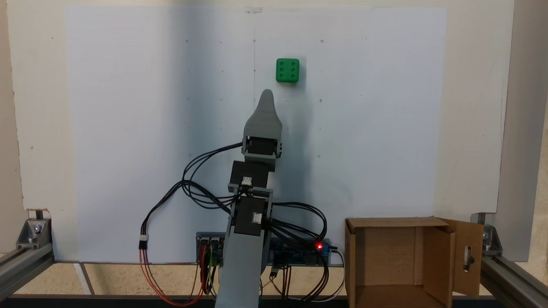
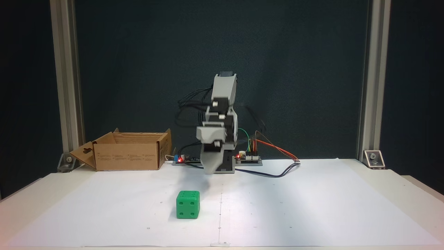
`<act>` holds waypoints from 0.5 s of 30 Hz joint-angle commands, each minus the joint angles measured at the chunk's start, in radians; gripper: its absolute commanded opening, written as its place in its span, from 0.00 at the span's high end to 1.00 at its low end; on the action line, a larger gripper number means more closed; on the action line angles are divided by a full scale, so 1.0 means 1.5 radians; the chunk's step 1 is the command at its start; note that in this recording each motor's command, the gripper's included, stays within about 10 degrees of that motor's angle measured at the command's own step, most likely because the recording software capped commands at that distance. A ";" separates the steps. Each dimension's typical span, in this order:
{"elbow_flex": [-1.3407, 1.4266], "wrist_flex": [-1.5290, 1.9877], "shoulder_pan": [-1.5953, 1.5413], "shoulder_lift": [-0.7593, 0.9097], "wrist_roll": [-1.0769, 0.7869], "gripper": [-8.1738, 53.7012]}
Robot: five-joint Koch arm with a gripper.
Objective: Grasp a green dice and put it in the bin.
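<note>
Dice first: in a fixed view from above, your green dice (image 1: pixel 287 70) is sitting on the white paper (image 1: pixel 128 128), six dots facing up. Your gripper (image 1: pixel 267 95) is pointing at it from just below and a bit to the left, not touching it. You are seeing one grey tip there, so you cannot tell if the claw is spread or pressed together. The bin (image 1: pixel 411 261) is standing open at the bottom right, and its flap with the long hole is sticking out to the right.

From the front, the green dice (image 2: pixel 188 204) is sitting near the camera, showing four dots on its front. Your gripper (image 2: pixel 210 170) is hanging above the paper, farther back, with its tip blurry. The bin (image 2: pixel 126 151) is waiting at the back left, well apart from the dice.
</note>
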 commanded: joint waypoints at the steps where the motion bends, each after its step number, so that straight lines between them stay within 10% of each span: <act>1: -0.089 0.107 0.015 0.075 -0.007 0.15; 15: -0.506 0.716 0.016 -0.055 -0.005 0.17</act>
